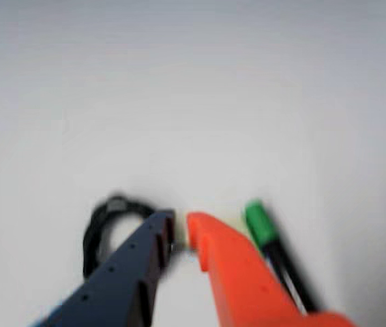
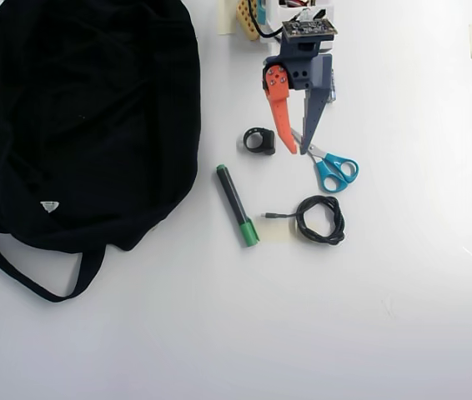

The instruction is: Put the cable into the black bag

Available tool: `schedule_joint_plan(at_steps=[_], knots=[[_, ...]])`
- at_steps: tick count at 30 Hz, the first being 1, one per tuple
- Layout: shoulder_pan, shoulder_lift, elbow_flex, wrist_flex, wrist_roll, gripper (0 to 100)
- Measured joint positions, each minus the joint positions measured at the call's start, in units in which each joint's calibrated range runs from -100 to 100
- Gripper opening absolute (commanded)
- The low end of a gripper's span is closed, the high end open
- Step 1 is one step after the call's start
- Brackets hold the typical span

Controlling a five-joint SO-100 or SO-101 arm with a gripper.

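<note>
One coiled cable (image 2: 320, 219) lay on the worktop (image 2: 403, 317) just below the scissors (image 2: 333, 167) in the overhead view, further out past the empty pincer (image 2: 298, 151), fingertips together, plug pointing left toward the black bag (image 2: 86, 117).

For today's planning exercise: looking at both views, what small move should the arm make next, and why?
Probably reach forward, lower in the overhead view, toward the cable. The gripper is closed and empty, hanging over the scissors, short of the coil. The cable lies free on the table beside the green marker, apart from the black bag, so it must be grasped first.
</note>
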Motion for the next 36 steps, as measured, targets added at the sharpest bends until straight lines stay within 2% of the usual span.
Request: schedule_joint_plan(at_steps=[10,19,27,36], knots=[[0.0,20.8,-27.0,-0.2,0.2,3],[0.6,32.0,-41.0,-2.2,0.2,3],[1.4,36.5,-42.4,-9.8,0.2,3],[2.8,37.4,-42.4,-11.0,0.2,3]])
